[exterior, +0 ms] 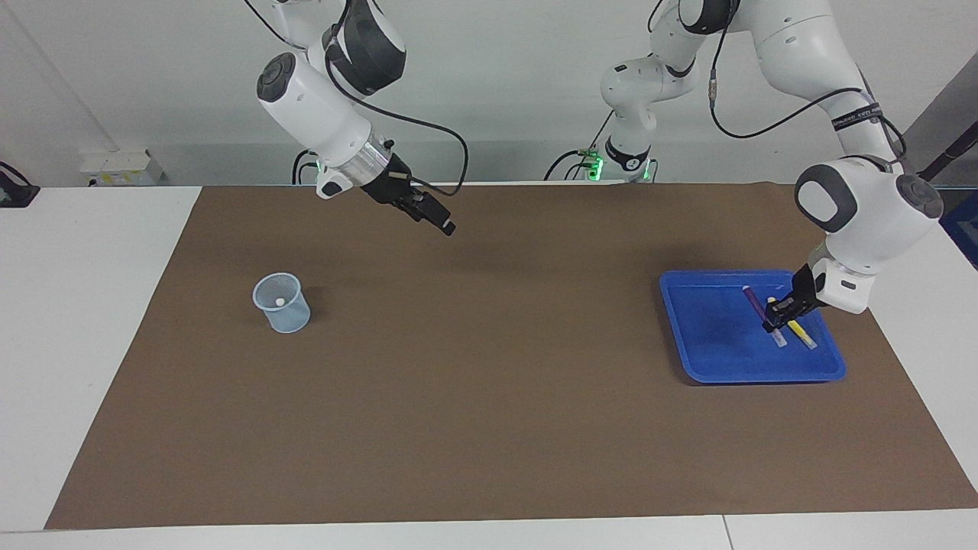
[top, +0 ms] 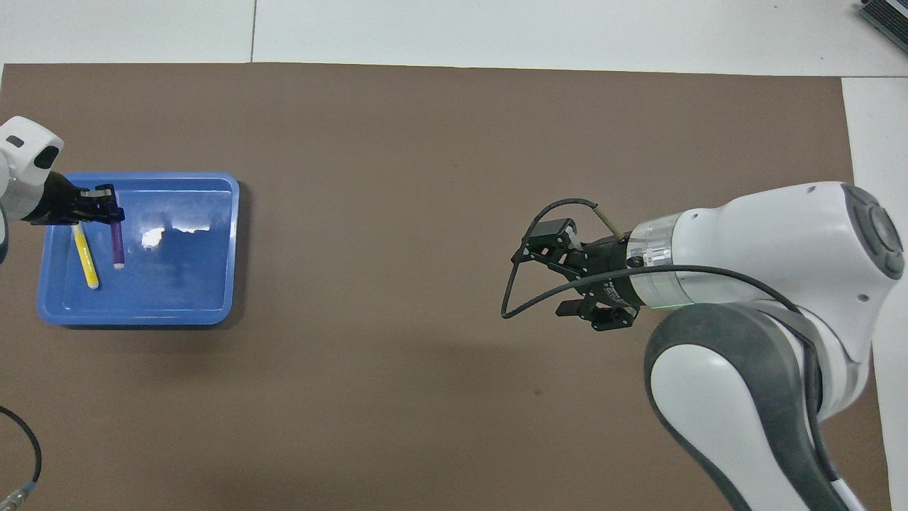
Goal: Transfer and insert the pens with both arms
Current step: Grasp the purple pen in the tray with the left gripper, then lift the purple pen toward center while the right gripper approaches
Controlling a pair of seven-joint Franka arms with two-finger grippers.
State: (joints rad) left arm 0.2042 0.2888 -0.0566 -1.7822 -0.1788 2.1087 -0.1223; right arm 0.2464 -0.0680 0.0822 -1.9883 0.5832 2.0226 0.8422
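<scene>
A purple pen (exterior: pixel 758 305) hangs tilted just above the blue tray (exterior: pixel 710 336), with my left gripper (exterior: pixel 773 321) shut on it near its whitish end. From overhead, the left gripper (top: pixel 106 211) holds the top of the purple pen (top: pixel 117 245) over the tray (top: pixel 184 284). The yellow pen (exterior: pixel 801 334) (top: pixel 85 255) lies in the tray beside it. My right gripper (exterior: pixel 437 221) (top: pixel 547 278) waits open and holding nothing, in the air above the brown mat, over the middle of it.
A translucent blue mesh cup (exterior: pixel 281 304) stands on the brown mat (exterior: pixel 489 397) toward the right arm's end, with a small white spot showing inside. The right arm hides the cup from overhead. White table borders the mat.
</scene>
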